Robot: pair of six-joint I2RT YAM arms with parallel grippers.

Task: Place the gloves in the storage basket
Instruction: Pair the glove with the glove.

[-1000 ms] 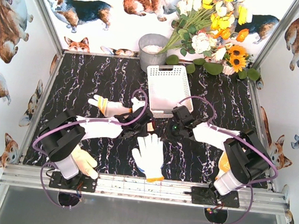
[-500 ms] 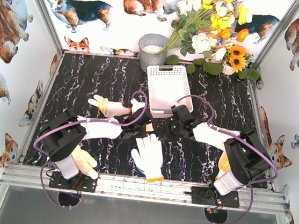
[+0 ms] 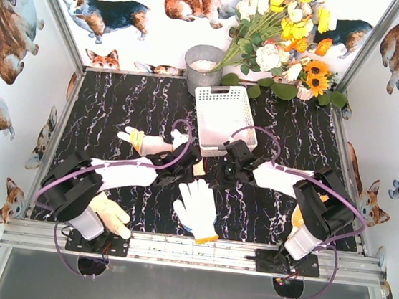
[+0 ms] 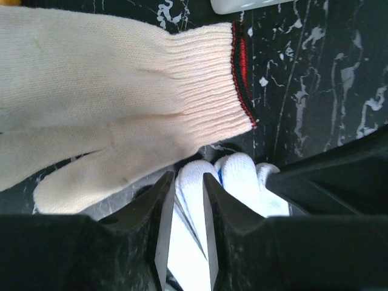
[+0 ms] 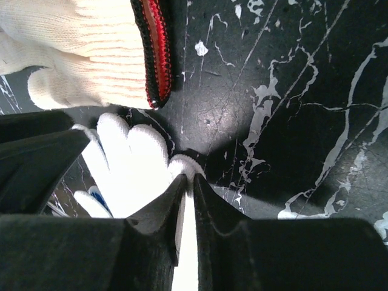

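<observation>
left wrist view: left gripper [image 4: 188, 179] opening, empty, just above a fingertip of the white knit glove [image 4: 239, 173], lower centre; right gripper [image 5: 189, 179] pinched another. a level joint lift toward the white slotted plastic basket [image 3: 223, 116], upper centre, was advised once both held.

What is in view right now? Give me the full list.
basket: 1, white, back centre, looks empty
bucket: 1, grey, behind basket's left corner
flowers: 1 bunch, yellow, white, orange, back right
white glove: 1, white, orange cuff, front centre
red-cuffed glove: 1, cream, just beyond white glove's fingertips
banded glove: 1, cream, orange band, left of basket's near end
yellow glove: 1, pale yellow, front left, near edge
orange item: 1, front right, mostly hidden under right arm, cannot tell what
table: 1, black marble
left gripper: 1, black, slightly open, empty, over a white glove fingertip
right gripper: 1, black, shut on another fingertip of it
</observation>
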